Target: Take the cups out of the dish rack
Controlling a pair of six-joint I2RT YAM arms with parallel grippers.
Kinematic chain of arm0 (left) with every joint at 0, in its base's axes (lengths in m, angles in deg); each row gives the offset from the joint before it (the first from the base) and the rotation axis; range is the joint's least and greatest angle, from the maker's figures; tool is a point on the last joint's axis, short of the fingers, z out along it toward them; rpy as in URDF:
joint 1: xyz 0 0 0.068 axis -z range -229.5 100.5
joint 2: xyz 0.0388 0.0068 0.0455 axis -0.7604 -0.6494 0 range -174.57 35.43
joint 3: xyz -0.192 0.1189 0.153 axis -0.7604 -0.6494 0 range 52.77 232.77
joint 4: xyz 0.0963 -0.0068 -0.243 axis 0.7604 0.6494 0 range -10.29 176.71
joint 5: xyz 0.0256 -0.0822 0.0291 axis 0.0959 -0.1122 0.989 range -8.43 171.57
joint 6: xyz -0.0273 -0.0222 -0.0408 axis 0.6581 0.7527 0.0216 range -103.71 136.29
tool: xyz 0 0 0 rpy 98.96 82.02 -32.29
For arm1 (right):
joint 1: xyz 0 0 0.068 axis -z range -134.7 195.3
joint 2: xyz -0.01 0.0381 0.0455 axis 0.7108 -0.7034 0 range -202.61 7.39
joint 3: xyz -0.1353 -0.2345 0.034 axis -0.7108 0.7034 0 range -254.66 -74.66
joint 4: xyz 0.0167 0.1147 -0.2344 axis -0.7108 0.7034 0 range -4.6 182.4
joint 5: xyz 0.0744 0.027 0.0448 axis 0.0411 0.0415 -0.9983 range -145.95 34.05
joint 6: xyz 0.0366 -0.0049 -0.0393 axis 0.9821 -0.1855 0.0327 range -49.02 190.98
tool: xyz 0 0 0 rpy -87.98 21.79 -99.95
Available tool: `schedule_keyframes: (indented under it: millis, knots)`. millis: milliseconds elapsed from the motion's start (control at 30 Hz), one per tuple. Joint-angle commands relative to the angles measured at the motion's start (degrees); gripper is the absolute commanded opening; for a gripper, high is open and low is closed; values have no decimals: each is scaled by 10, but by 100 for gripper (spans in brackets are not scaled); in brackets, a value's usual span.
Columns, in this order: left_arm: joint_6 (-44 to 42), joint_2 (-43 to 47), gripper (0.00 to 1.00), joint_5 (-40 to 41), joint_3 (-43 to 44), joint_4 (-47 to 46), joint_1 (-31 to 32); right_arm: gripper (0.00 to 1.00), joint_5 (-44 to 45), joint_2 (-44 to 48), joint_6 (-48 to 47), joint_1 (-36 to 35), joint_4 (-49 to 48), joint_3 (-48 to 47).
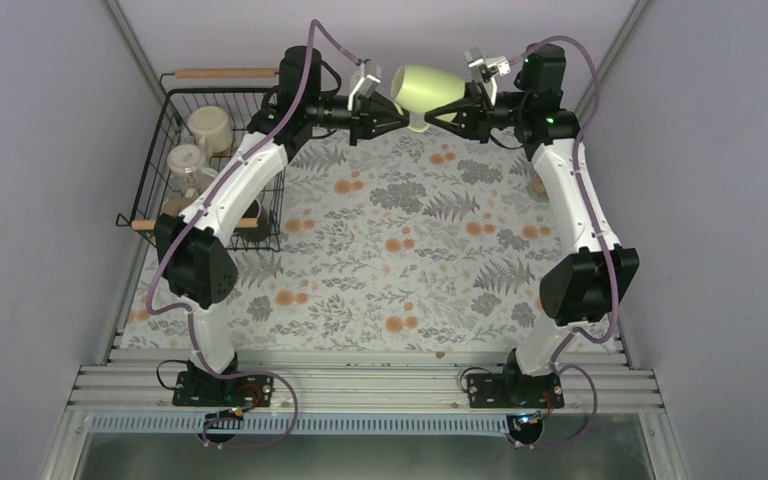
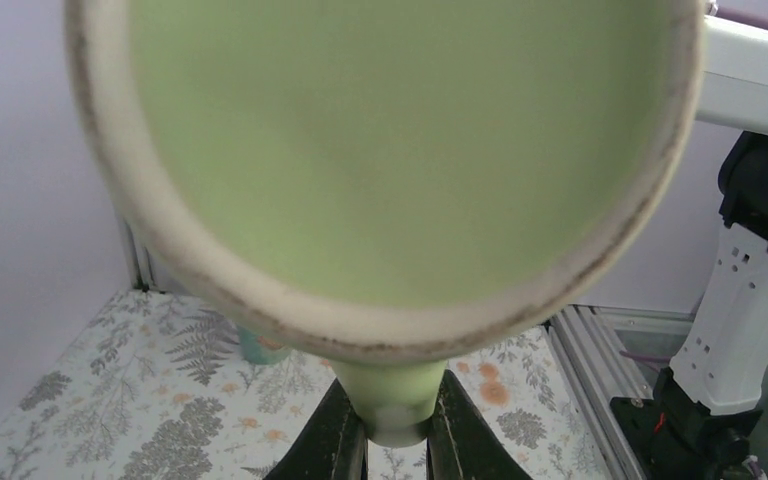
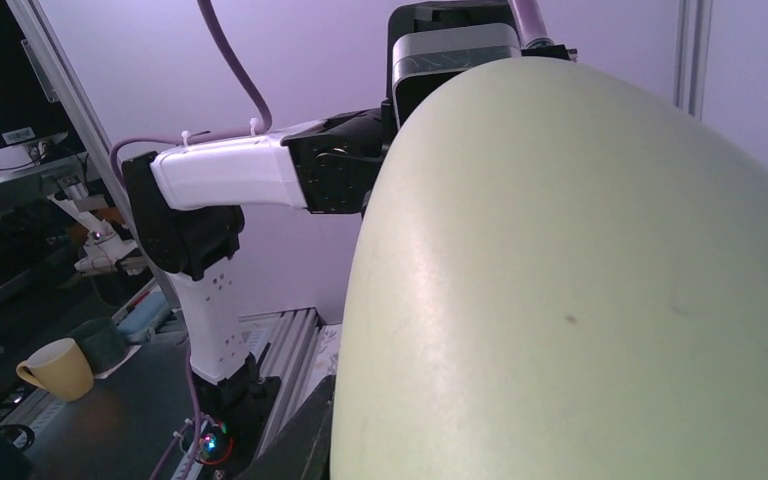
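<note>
A pale green mug hangs in the air over the far middle of the table, lying sideways between both grippers. My left gripper is shut on its handle, and the mug's open mouth fills the left wrist view. My right gripper is against the mug from the other side. The mug's outer wall fills the right wrist view, with one finger touching it and the other hidden. The black wire dish rack stands at the far left with cream mugs inside.
Another mug stands in the rack, and a third is partly under my left arm. A small mug stands on the floral mat by the right arm. Wooden rack handles stick out. Grey walls close in both sides.
</note>
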Motion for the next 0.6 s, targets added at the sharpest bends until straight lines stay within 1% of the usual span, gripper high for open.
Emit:
schedule_keyframes:
  millis: [0, 133, 233, 267, 300, 333, 367, 400, 467, 533, 567]
  knots:
    - [-70, -11, 9, 17, 16, 47, 10, 3, -58, 40, 7, -7, -21, 16]
    - [-130, -5, 11, 70, 36, 126, 11, 3, -7, 44, -3, -1, -11, 33]
    - [-172, 8, 21, 116, 43, 174, 9, 3, 47, 28, -53, 2, 60, 11]
    - [-187, 15, 26, 134, 43, 187, 9, 3, 71, 18, -90, 1, 99, -5]
    - [-201, 23, 34, 156, 43, 199, 8, 3, 100, 7, -122, 1, 139, -24]
    - [-216, 31, 44, 177, 42, 210, 7, 3, 135, -4, -149, 2, 173, -42]
    - [-230, 40, 58, 198, 42, 222, 5, 3, 178, -15, -168, 2, 200, -58]
    - [-239, 49, 71, 218, 41, 229, 2, 3, 238, -27, -182, 2, 222, -77]
    - [-256, 70, 81, 243, 38, 243, -10, 3, 338, -54, -201, 1, 258, -108]
    - [-272, 89, 92, 269, 37, 258, -23, 3, 417, -90, -228, 3, 309, -152]
    - [-283, 100, 96, 286, 38, 267, -29, 3, 448, -108, -240, 4, 333, -176]
